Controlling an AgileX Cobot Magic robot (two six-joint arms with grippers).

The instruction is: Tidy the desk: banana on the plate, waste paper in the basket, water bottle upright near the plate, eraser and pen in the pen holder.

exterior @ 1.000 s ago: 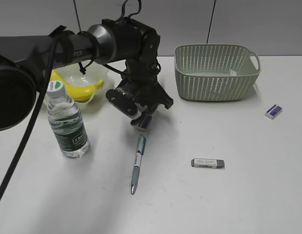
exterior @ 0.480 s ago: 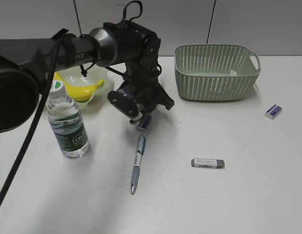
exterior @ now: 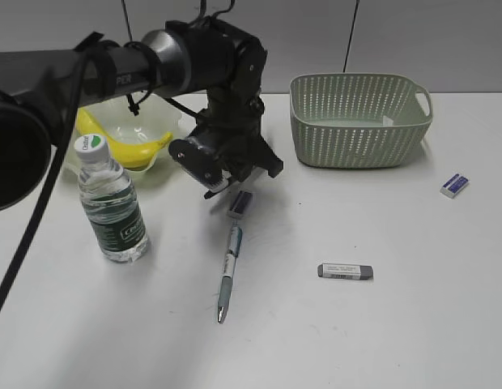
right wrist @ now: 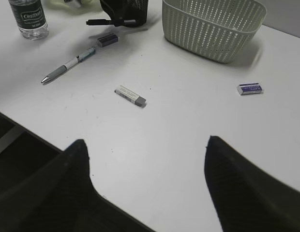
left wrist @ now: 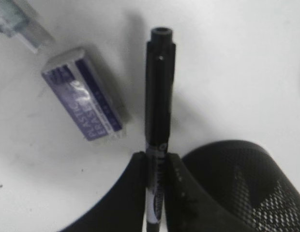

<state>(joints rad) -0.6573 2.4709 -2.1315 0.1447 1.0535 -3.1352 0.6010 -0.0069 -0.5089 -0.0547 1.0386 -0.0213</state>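
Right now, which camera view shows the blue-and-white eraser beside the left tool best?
The left wrist view: the eraser lies close up, its printed sleeve readable, beside the black pen in the left tool. The exterior view shows it small, just below that tool; the right wrist view shows it tiny and distant.

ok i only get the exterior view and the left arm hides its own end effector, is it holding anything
observer: yes, the left wrist view shows the left end effector shut on a black pen
operator: cant spot the pen holder either
observer: its mesh wall shows right beside those fingers in the left wrist view, pen holder
operator: and the right arm, its out of my picture
observer: the right end effector is open with nothing in it, above bare desk
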